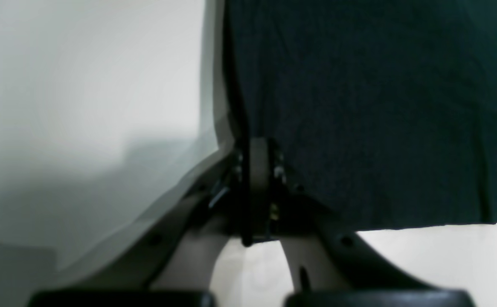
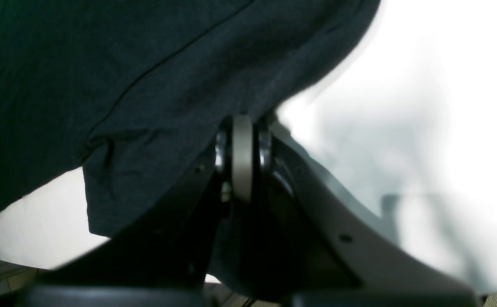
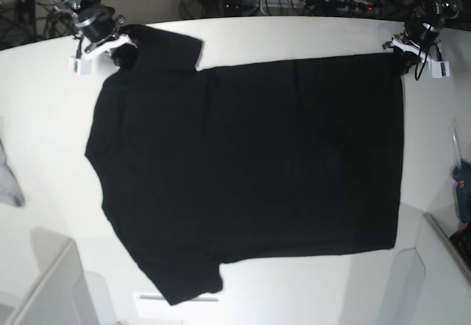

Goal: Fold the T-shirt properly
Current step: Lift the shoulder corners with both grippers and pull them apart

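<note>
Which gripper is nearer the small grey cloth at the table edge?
Right. The right gripper grips the T-shirt at its sleeve end, on the same side as the grey cloth. The left gripper grips the hem corner at the opposite end.

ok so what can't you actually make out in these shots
- Printed or plain underside of the T-shirt: hidden in the base view, only plain black shows.
- Left tool tips: left wrist view, buried in the cloth edge and blurred.
- Right tool tips: right wrist view, covered by the sleeve fold.
- Grey cloth: base view, cut off by the left edge.
</note>
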Tool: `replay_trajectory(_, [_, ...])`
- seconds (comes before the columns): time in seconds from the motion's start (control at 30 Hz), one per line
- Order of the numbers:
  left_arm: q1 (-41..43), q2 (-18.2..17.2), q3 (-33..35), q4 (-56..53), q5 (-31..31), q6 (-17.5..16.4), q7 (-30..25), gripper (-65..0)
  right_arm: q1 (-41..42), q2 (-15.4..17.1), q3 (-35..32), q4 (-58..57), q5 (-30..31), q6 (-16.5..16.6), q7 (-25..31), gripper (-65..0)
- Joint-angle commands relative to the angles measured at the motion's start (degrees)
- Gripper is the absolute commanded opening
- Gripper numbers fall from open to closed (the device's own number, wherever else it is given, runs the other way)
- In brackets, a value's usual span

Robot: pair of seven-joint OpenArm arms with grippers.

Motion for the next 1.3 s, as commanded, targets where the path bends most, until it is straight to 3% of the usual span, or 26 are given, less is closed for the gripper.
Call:
replay_trajectory(0.0, [0.9, -0.6, -0.1, 1.0, 1.2, 0.4, 1.6, -65.0, -1.2, 0.2, 0.2, 0.8, -0.3, -0.5, -0.3, -65.0])
replay_trajectory(0.63, [9.6, -0.5, -0.5, 13.1, 1.2, 0.3, 1.6, -65.0, -11.2, -0.4, 0.2, 13.1, -0.1, -0.5, -0.3, -65.0])
replay_trajectory(1.07, [13.3, -0.4, -0.7, 17.1, 0.8, 0.3, 1.6, -65.0, -13.0, -3.0, 0.2, 15.6, -0.1, -0.5, -0.3, -65.0])
replay_trajectory(1.27, [12.7, 2.4, -3.1, 21.2, 0.7, 0.4, 1.6, -65.0, -11.6, -3.1, 0.2, 18.2, -0.1, -0.5, -0.6, -65.0])
